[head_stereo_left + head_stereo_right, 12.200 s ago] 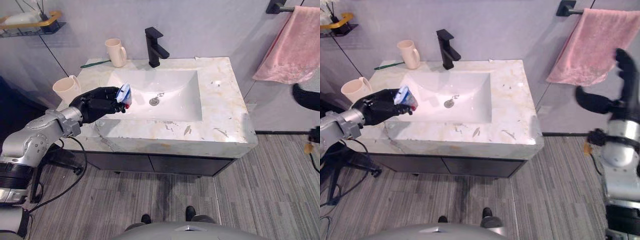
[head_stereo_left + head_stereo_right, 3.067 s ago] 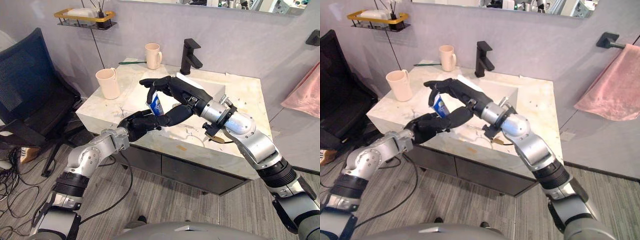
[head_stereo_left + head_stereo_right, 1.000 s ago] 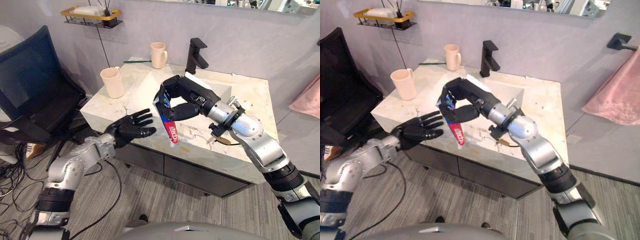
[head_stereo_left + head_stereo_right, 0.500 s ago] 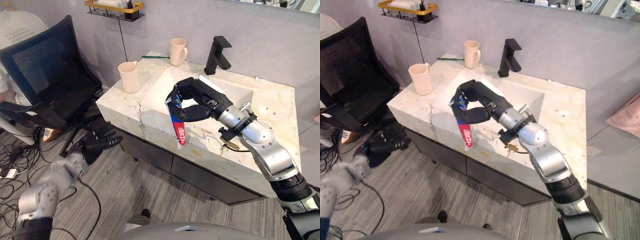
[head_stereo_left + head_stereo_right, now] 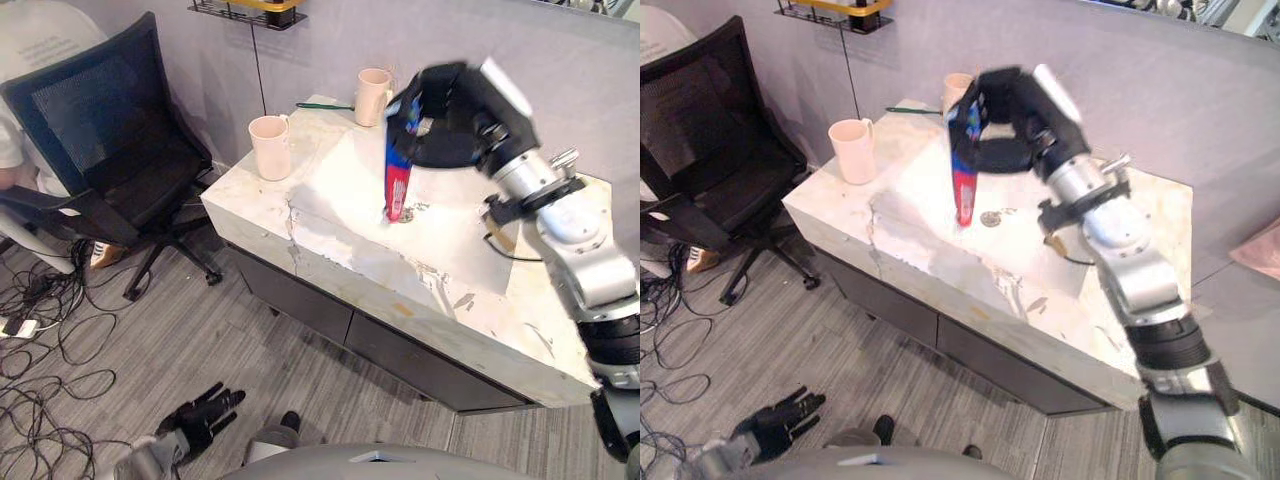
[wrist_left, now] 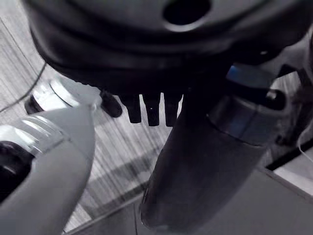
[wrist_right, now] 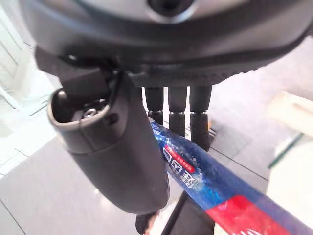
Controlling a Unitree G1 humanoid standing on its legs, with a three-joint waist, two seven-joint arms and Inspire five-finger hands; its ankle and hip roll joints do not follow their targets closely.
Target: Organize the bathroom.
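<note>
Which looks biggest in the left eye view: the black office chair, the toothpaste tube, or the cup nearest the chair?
1. Black office chair, by far the largest.
2. Toothpaste tube, held in the right hand, long and thin.
3. Near cup, shorter but wider; these two look close, so that order is unsure.

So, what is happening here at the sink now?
The robot's right hand holds a blue and red toothpaste tube above the marble sink counter, its cap end pointing down. Two cream cups stand along the counter's left side. The left hand hangs low by the floor, fingers relaxed, holding nothing.
</note>
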